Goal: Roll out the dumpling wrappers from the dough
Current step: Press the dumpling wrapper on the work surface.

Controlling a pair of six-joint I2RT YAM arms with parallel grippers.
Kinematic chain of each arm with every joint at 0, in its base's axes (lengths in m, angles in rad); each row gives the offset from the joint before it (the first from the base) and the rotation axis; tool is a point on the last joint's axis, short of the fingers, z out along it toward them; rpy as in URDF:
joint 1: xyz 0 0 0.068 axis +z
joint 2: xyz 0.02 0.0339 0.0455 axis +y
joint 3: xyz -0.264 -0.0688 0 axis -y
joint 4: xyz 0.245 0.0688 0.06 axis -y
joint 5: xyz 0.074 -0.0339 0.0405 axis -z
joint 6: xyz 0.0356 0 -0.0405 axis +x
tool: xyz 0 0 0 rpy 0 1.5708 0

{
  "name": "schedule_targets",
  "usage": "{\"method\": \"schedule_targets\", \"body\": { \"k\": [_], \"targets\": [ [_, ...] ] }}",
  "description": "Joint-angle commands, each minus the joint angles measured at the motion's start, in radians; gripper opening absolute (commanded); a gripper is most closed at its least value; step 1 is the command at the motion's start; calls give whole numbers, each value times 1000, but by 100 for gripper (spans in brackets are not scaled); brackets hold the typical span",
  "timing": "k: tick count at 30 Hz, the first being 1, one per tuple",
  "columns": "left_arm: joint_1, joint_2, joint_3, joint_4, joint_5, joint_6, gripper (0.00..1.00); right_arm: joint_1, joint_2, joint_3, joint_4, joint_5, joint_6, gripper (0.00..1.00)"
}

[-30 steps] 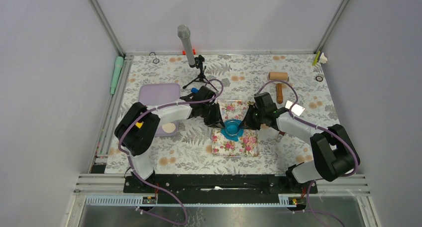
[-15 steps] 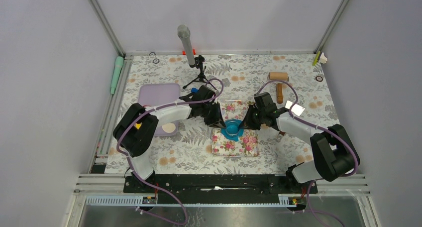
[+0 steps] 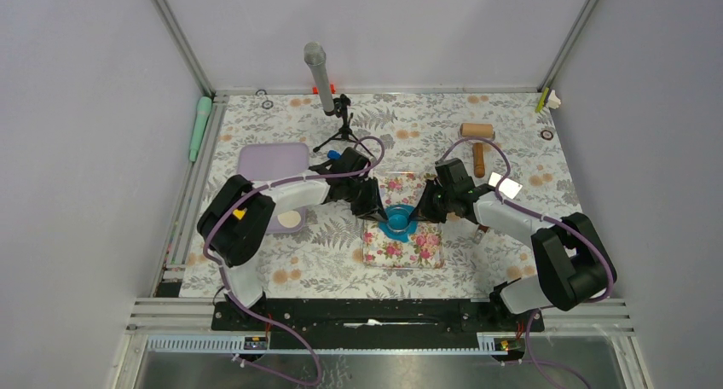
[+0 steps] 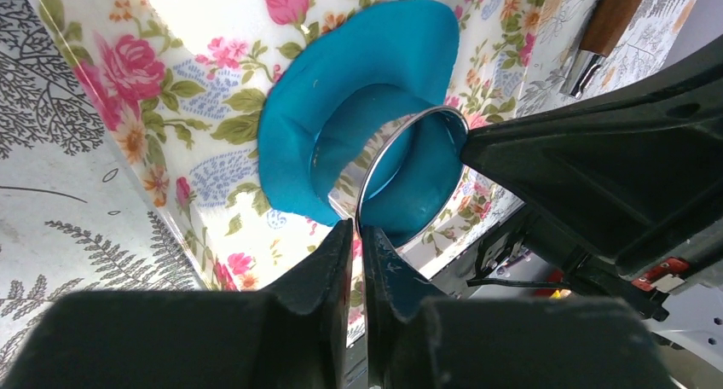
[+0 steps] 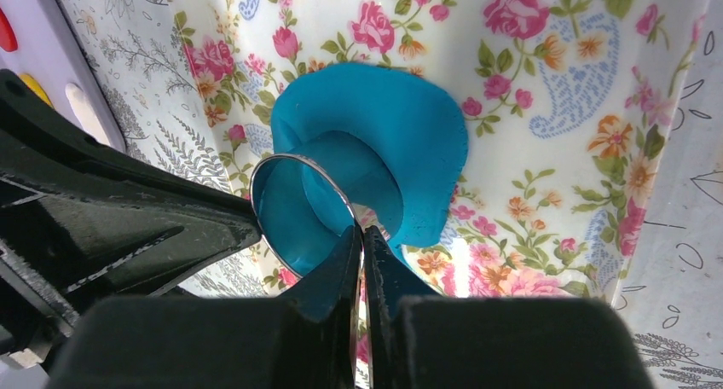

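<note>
The dough (image 3: 398, 226) is a flattened blue sheet on the floral pink mat (image 3: 411, 249), with a round cut-out in its middle (image 4: 345, 107) (image 5: 401, 146). A thin metal ring cutter (image 4: 407, 126) (image 5: 300, 162) stands upright in the sheet's middle. Blue clay fills the ring (image 5: 294, 223), seemingly a round dumpling wrapper. My left gripper (image 3: 378, 208) (image 4: 356, 229) is shut on the ring's wall from the left. On the opposite side, my right gripper (image 3: 418, 210) (image 5: 360, 235) pinches the wall shut too.
A wooden roller (image 3: 477, 139) lies at the back right, a metal scraper (image 3: 506, 185) by the right arm. A lilac tray (image 3: 271, 162) and a pale wooden disc (image 3: 291, 220) sit left. A microphone on a tripod (image 3: 328, 89) stands behind the mat.
Hardly anything differs. Both grippers stay pinched on the ring over the dough; the right wrist has shifted only slightly.
</note>
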Motion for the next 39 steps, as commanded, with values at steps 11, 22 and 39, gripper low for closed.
{"method": "schedule_targets", "body": {
  "k": [11, 22, 39],
  "targets": [
    [4, 67, 6, 0, -36, 20, 0, 6, 29, -9, -25, 24, -21, 2],
    [6, 106, -36, -48, -97, 41, 0, 6, 39, -96, -9, 79, -20, 0],
    [12, 262, 24, -131, -238, 20, 0, 7, 2, -115, -68, 143, 54, 0]
  ]
}}
